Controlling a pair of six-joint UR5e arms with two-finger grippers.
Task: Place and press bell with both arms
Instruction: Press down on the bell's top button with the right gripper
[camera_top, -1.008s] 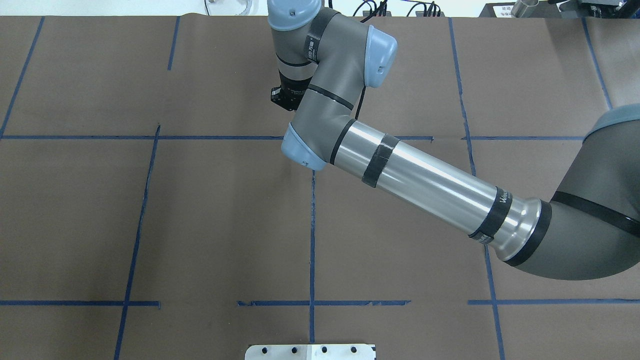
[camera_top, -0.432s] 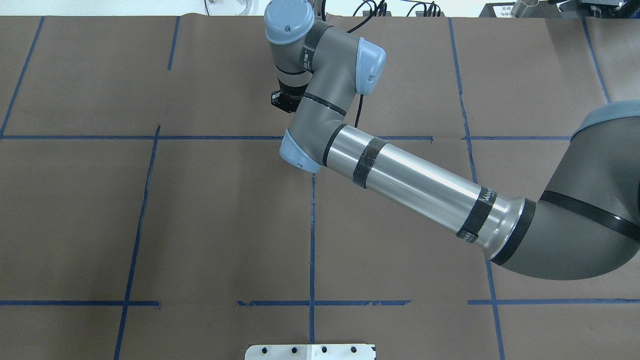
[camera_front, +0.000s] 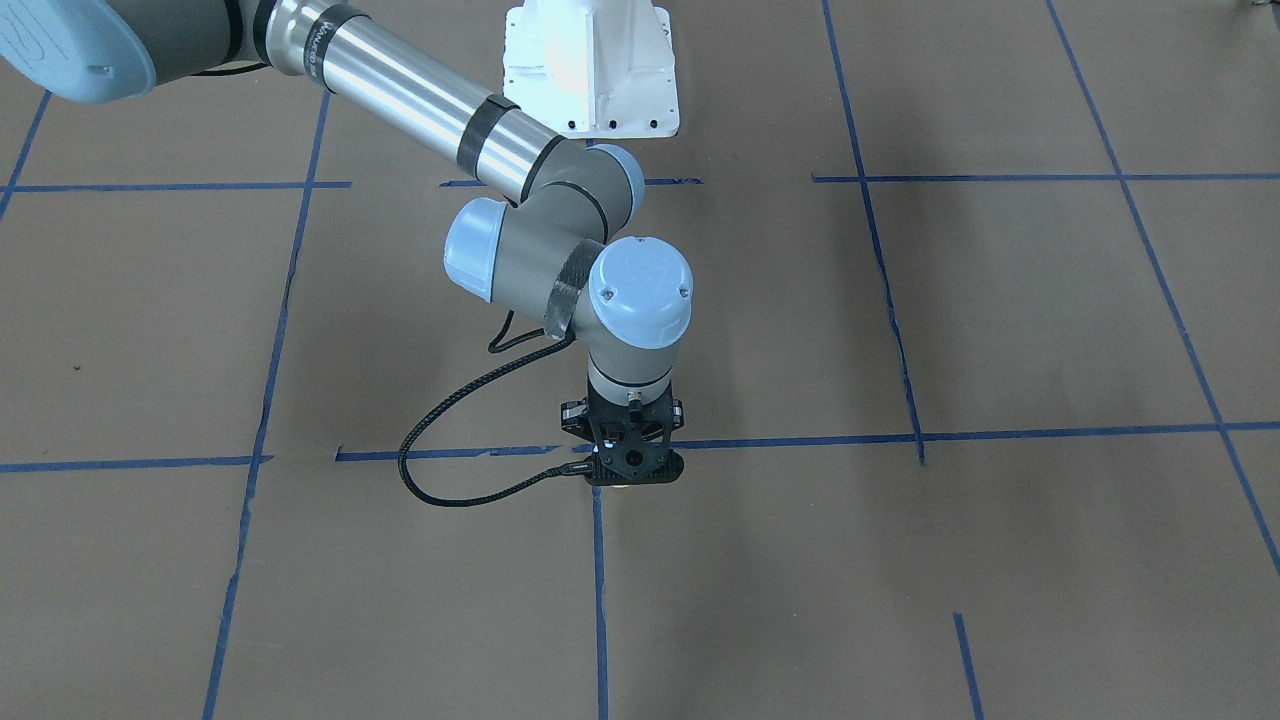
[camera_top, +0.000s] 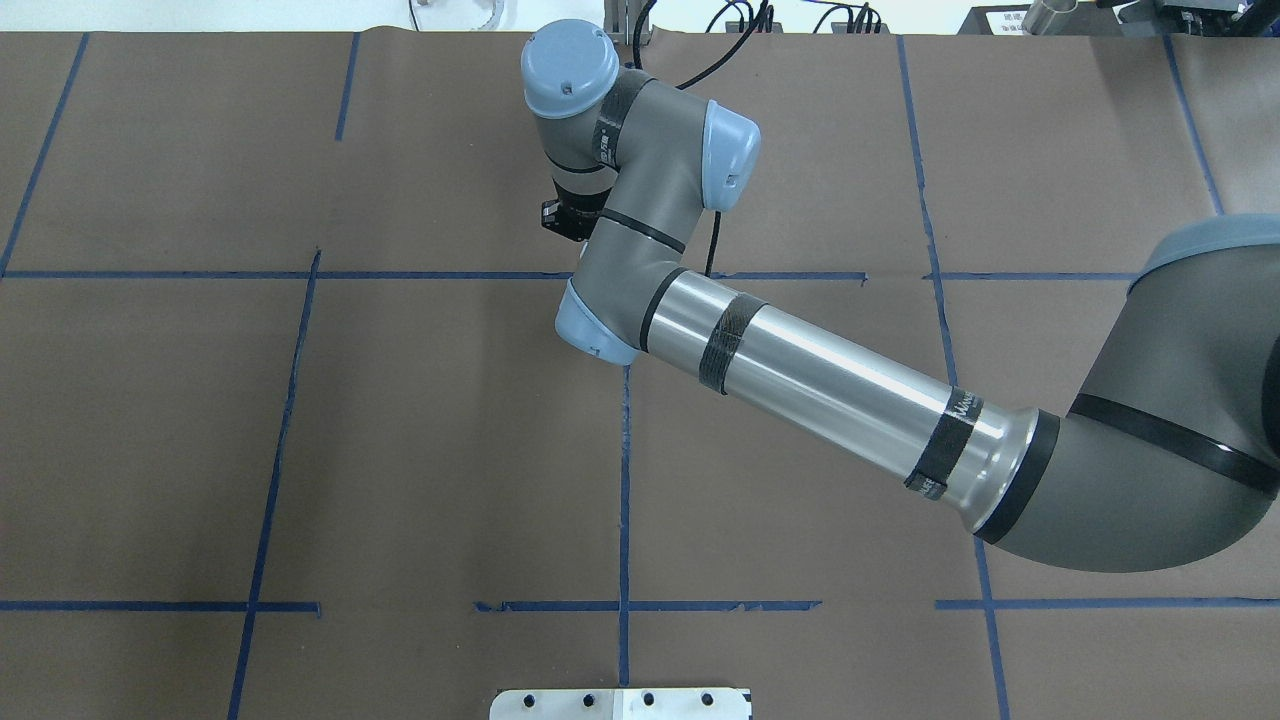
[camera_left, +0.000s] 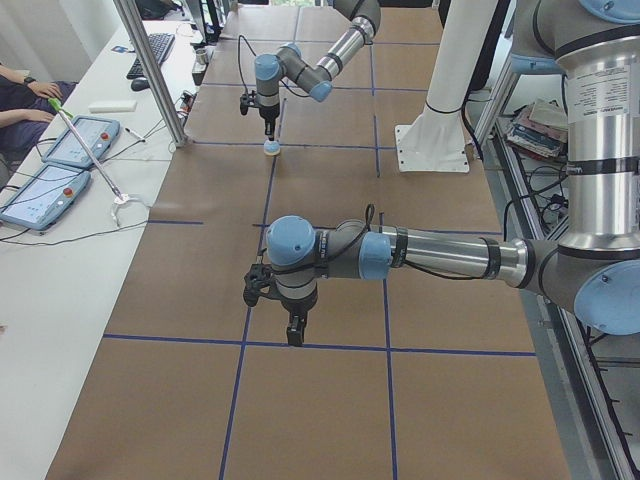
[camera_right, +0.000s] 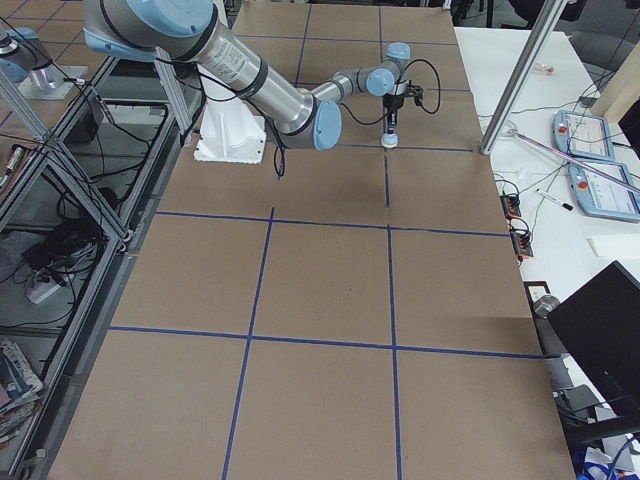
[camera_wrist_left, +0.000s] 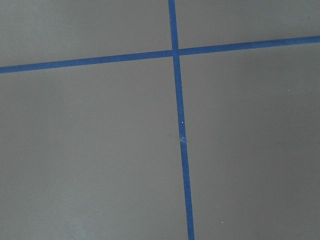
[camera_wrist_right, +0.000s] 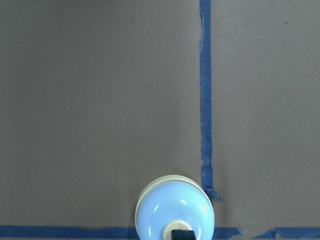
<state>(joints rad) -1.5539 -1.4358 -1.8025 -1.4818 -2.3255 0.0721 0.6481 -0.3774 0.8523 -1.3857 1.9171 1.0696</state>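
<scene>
The light-blue bell with its cream base ring fills the bottom of the right wrist view, beside a blue tape crossing. My right gripper points straight down, its black fingertips shut on the bell's cream button. The bell also shows under that gripper in the exterior left view and the exterior right view, at the paper; I cannot tell if it touches. My right gripper hides the bell from the front and from overhead. My left gripper hangs over another tape crossing, far from the bell; I cannot tell if it is open.
Brown paper with a blue tape grid covers the table. The white bolted pedestal stands at the robot's edge. A black cable loops beside the right wrist. A side table with tablets and a metal post lie across the table.
My right arm's wrist has moved a little left and toward the robot in the overhead view, and the forearm has swung with it. The gripper stays shut.
</scene>
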